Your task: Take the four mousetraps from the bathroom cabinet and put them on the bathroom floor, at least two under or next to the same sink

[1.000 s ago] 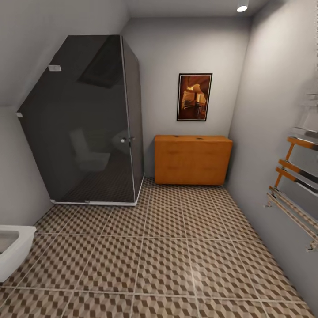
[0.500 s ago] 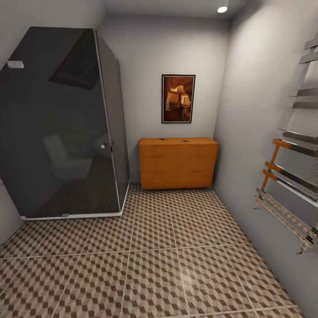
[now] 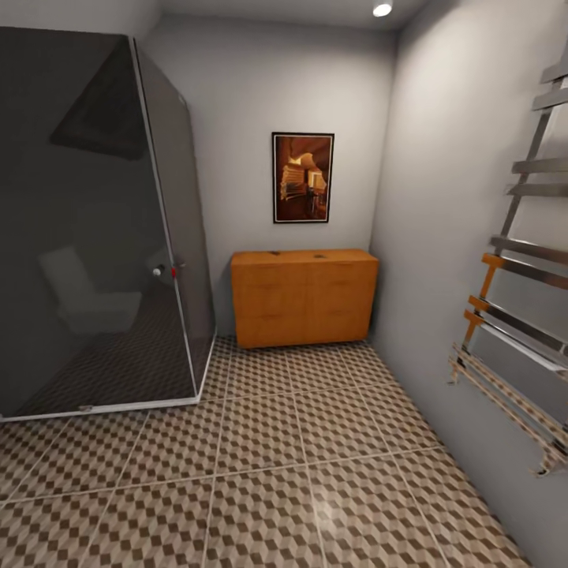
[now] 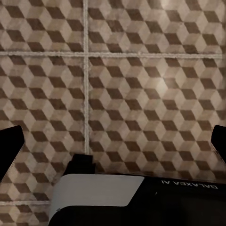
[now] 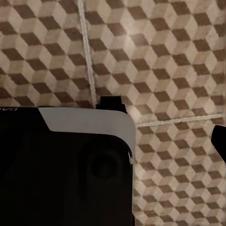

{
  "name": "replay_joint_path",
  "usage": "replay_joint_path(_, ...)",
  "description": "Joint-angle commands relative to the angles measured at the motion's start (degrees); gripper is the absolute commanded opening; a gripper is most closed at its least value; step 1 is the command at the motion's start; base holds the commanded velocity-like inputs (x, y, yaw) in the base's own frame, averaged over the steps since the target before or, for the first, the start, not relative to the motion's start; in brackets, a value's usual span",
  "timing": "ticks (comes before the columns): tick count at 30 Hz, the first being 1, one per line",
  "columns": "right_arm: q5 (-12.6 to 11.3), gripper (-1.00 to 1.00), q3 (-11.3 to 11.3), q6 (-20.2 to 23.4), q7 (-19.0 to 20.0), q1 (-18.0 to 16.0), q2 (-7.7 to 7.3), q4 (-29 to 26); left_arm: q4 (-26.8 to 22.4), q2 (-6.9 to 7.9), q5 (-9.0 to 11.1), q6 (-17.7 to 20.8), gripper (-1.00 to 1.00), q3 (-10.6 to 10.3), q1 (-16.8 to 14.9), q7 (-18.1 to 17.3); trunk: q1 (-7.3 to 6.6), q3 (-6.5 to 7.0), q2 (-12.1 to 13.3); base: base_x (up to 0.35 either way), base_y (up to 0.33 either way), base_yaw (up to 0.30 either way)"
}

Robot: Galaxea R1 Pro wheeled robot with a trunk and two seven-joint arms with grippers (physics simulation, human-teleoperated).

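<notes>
The boxy orange-brown wood cabinet (image 3: 303, 297) is sitting against the back wall, right of a dark glass shower (image 3: 95, 229), with two tiny dark specks on its smooth top. Cube-patterned matte floor (image 3: 260, 473) is running up to it. Both arms' jaws are set wide open.

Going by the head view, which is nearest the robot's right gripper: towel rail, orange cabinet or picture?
1. Towel rail, on the right wall, nearest.
2. Cabinet, against the far wall.
3. Picture, on that wall above the cabinet, barely farther.
</notes>
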Motion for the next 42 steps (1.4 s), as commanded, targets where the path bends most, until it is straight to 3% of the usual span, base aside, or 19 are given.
replay_joint_path(1, 0.60, 1.00, -0.46, 0.08, -0.13, -0.07, -0.01, 0.10, 0.05, -0.02, 0.47, -0.18, 1.00, -0.49, -0.03, 0.18, 0.03, -0.06, -0.03, 0.323, 0.000, -0.009)
replay_joint_path(30, 0.69, 1.00, -0.46, -0.12, -0.15, -0.07, -0.08, 0.10, 0.05, -0.02, 0.47, -0.37, 1.00, -0.49, -0.02, 0.18, 0.03, -0.05, -0.03, 0.323, 0.000, -0.002)
replay_joint_path(42, 0.65, 1.00, -0.46, 0.05, -0.22, -0.07, 0.00, 0.10, 0.05, -0.02, 0.47, -0.60, 1.00, -0.49, -0.02, 0.18, 0.03, 0.24, -0.03, 0.323, 0.000, -0.162)
